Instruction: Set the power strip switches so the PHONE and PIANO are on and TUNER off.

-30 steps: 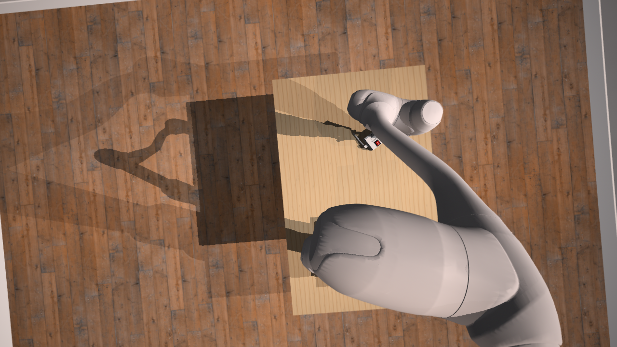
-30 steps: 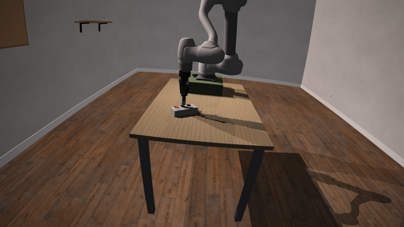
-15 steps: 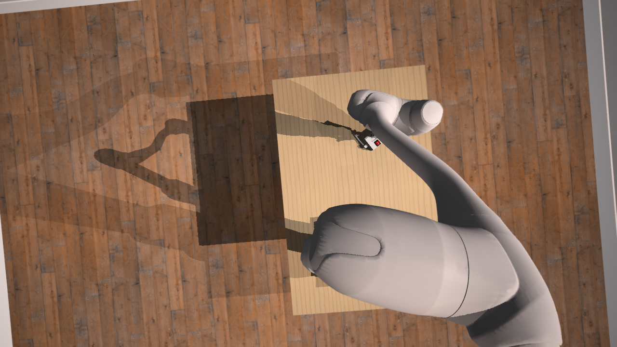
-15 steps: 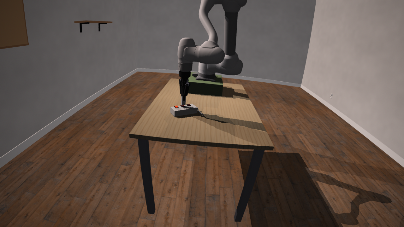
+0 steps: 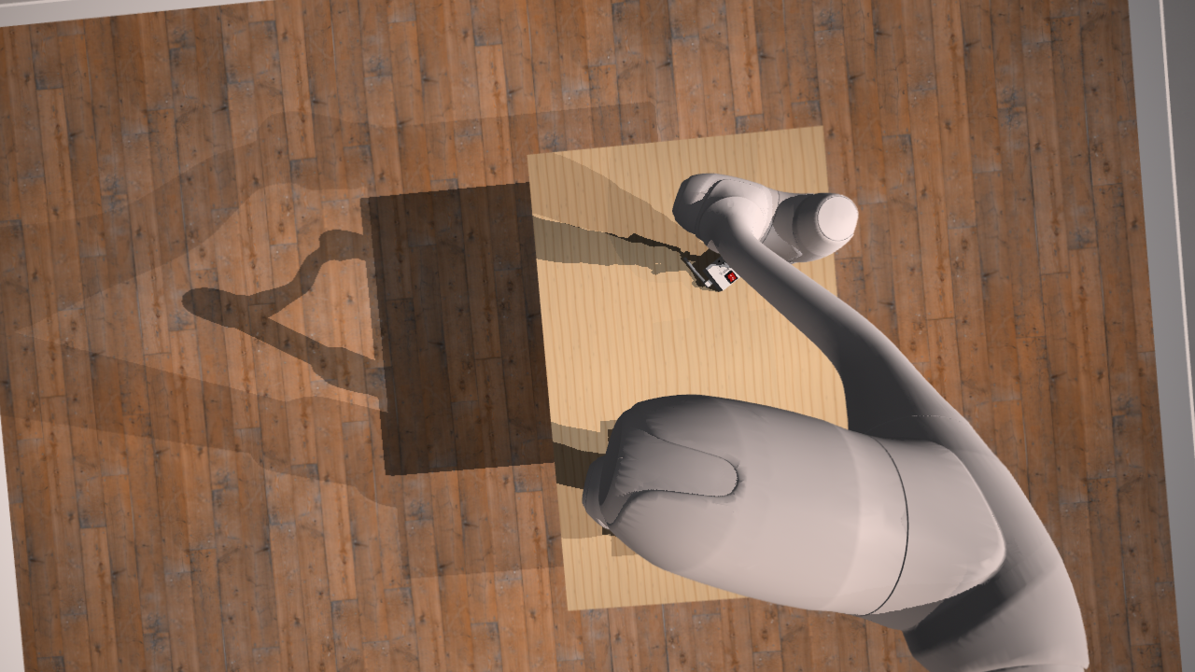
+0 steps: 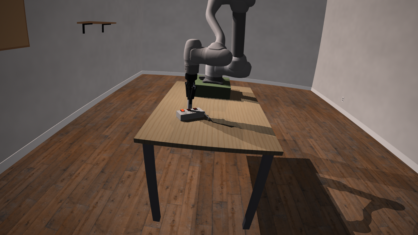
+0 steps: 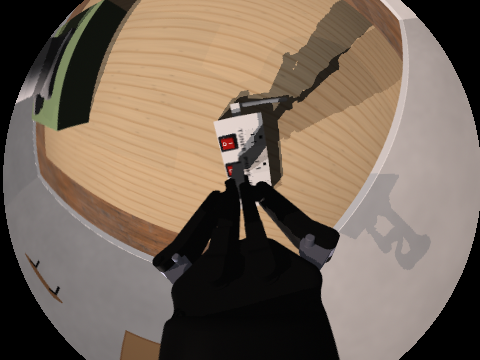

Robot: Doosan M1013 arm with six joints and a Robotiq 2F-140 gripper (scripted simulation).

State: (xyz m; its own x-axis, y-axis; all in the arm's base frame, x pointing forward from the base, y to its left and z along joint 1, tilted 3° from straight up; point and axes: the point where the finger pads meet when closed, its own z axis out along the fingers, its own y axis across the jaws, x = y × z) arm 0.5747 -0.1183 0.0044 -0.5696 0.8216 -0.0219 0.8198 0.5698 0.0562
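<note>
- Wooden counter (image 6: 175, 137), grey walls; power strip (image 6: 189, 114) flat, upright.
- Claw (image 6: 190, 105) pinched together, empty, poised over middle switch.
- Nine-o'clock end switch glowing; labels unreadable, remaining work judged uncertain.
</note>
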